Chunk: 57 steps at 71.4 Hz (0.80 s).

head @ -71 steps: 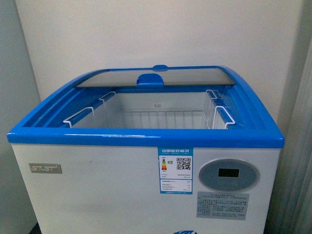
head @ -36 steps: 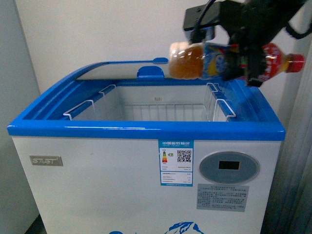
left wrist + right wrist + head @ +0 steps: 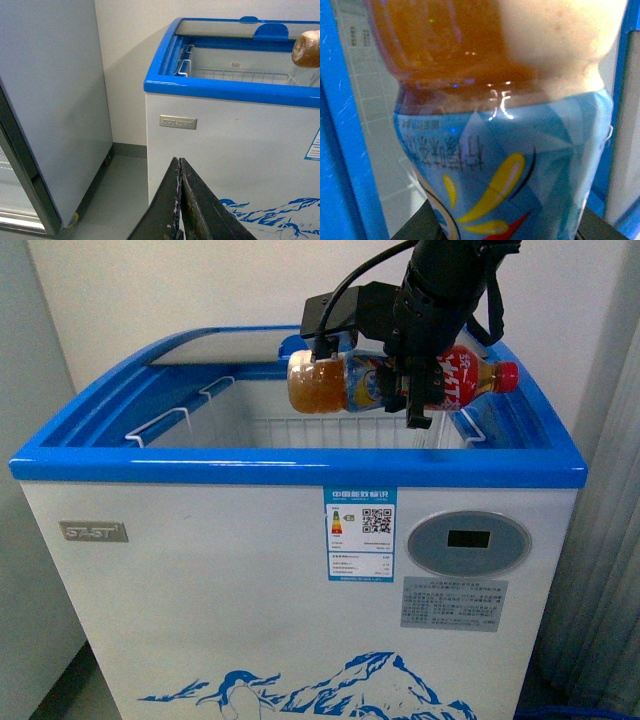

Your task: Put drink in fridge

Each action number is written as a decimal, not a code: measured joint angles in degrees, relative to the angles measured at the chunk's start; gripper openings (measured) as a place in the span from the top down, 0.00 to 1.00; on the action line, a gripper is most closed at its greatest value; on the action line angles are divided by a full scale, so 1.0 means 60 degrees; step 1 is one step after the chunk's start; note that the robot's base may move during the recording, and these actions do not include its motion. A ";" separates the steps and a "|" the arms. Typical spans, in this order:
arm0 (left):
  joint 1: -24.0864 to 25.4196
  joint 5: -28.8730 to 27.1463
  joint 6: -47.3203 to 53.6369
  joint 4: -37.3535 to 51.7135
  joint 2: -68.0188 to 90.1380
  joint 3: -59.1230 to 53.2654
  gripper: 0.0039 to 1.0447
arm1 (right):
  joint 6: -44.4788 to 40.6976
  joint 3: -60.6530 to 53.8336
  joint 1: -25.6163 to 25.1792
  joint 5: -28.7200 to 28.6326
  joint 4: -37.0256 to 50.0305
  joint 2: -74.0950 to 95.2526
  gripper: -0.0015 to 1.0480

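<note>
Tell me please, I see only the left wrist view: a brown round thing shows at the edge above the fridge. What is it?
Observer: The base of the drink, lying sideways in the right gripper over the open fridge.
Operator: Where does its cap point?
Observer: The red cap points toward the fridge's right rim.
Operator: Is the grip at the middle?
Observer: Yes, it clamps the label, between the amber base and the red neck.
Operator: Does the bottle touch the basket?
Observer: No, it hangs above the white wire basket.
</note>
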 joint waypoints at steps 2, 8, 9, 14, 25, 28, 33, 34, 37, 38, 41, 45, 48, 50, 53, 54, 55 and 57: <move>0.0000 0.0000 -0.0004 -0.0058 -0.0062 0.0000 0.98 | 0.0011 0.0000 0.0007 0.0000 0.0098 0.0051 0.66; 0.0000 0.0000 0.0000 -0.0317 -0.0317 0.0000 0.98 | 0.0135 -0.0098 0.0047 0.0018 0.0390 0.0135 0.66; 0.0000 0.0000 0.0000 -0.0353 -0.0361 0.0000 0.98 | 0.0153 -0.0160 0.0062 0.0018 0.0441 0.0135 0.66; 0.0000 0.0000 0.0000 -0.0572 -0.0576 0.0000 0.98 | 0.0259 -0.0437 0.0146 -0.0025 0.0535 0.0095 0.51; 0.0000 0.0007 0.0004 -0.2222 -0.1996 0.0000 0.98 | 0.0546 -0.1151 0.0266 -0.0226 0.0772 -0.0248 0.27; 0.0000 0.0000 0.0004 -0.2302 -0.2226 0.0000 0.98 | 0.0678 -0.1366 0.0277 -0.0350 0.0838 -0.0532 0.19; 0.0000 0.0000 0.0004 -0.2331 -0.2269 0.0000 0.98 | 0.0914 -0.1734 0.0310 -0.0543 0.1053 -0.1093 0.07; 0.0000 0.0000 0.0004 -0.2331 -0.2280 0.0000 0.98 | 0.1042 -0.1818 0.0313 -0.0583 0.1104 -0.1239 0.06; 0.0000 0.0000 0.0004 -0.2335 -0.2299 0.0000 0.98 | 0.1486 -0.2157 0.0313 -0.0761 0.1326 -0.1781 0.08; 0.0000 0.0000 0.0004 -0.2339 -0.2299 0.0000 0.98 | 0.1723 -0.2364 0.0310 -0.0801 0.1457 -0.2047 0.08; 0.0000 0.0000 0.0004 -0.2342 -0.2299 0.0000 0.98 | 0.2091 -0.2688 0.0291 -0.0834 0.1636 -0.2430 0.07; 0.0000 0.0000 0.0004 -0.2346 -0.2299 0.0000 0.98 | 0.2849 -0.3355 0.0237 -0.0834 0.1902 -0.3158 0.07; 0.0000 0.0000 0.0004 -0.2346 -0.2299 0.0000 0.98 | 0.3475 -0.3792 0.0189 -0.0761 0.2004 -0.3639 0.07; 0.0000 0.0000 0.0004 -0.2346 -0.2299 0.0000 0.98 | 0.3934 -0.4120 0.0120 -0.0681 0.2051 -0.4025 0.07; 0.0000 0.0000 0.0004 -0.2346 -0.2299 0.0000 0.98 | 0.4717 -0.4670 -0.0069 -0.0481 0.2058 -0.4707 0.07; 0.0000 0.0000 0.0004 -0.2346 -0.2299 0.0000 0.98 | 0.5187 -0.4885 -0.0168 -0.0350 0.2014 -0.4991 0.07; 0.0000 0.0000 0.0004 -0.2346 -0.2299 0.0004 0.98 | 0.5380 -0.4980 -0.0219 -0.0291 0.1974 -0.5129 0.07; 0.0000 0.0000 0.0004 -0.2346 -0.2299 0.0004 0.98 | 0.6003 -0.5282 -0.0397 -0.0219 0.1803 -0.5581 0.07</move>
